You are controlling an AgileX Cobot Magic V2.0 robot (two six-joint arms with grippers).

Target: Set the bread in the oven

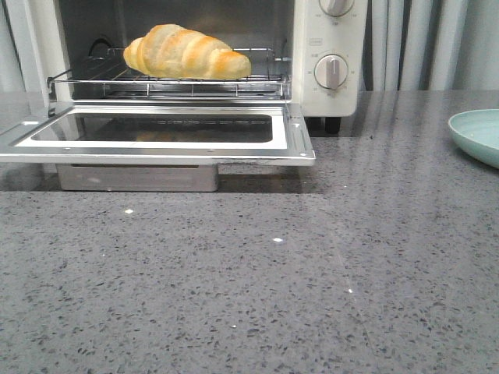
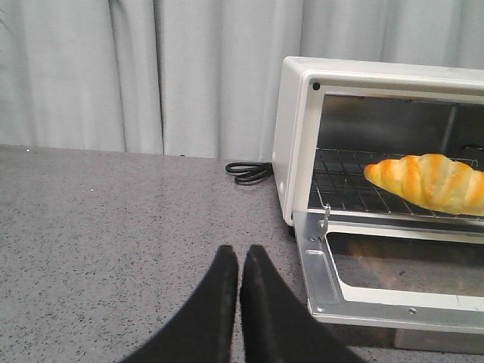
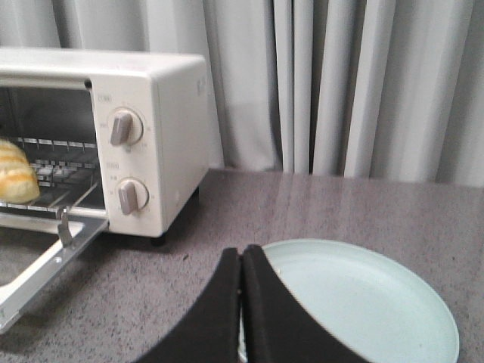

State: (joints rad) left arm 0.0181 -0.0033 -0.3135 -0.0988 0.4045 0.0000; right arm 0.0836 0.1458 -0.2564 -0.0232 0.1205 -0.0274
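Note:
The golden-brown bread [image 1: 187, 53] lies on the wire rack [image 1: 265, 78] inside the cream-white oven [image 1: 331, 86], whose glass door [image 1: 296, 136] hangs open and flat. The bread also shows in the left wrist view [image 2: 431, 181] and, partly, in the right wrist view [image 3: 15, 181]. My left gripper [image 2: 239, 253] is shut and empty, over the counter to the left of the oven [image 2: 291, 151]. My right gripper [image 3: 241, 253] is shut and empty, at the near edge of a pale green plate [image 3: 363, 302], to the right of the oven [image 3: 174, 136]. Neither gripper shows in the front view.
The pale green plate [image 1: 479, 132] sits at the right edge of the grey speckled counter [image 1: 273, 296]. A black power cord [image 2: 248, 172] lies behind the oven's left side. Grey curtains [image 2: 151, 76] hang behind the counter.

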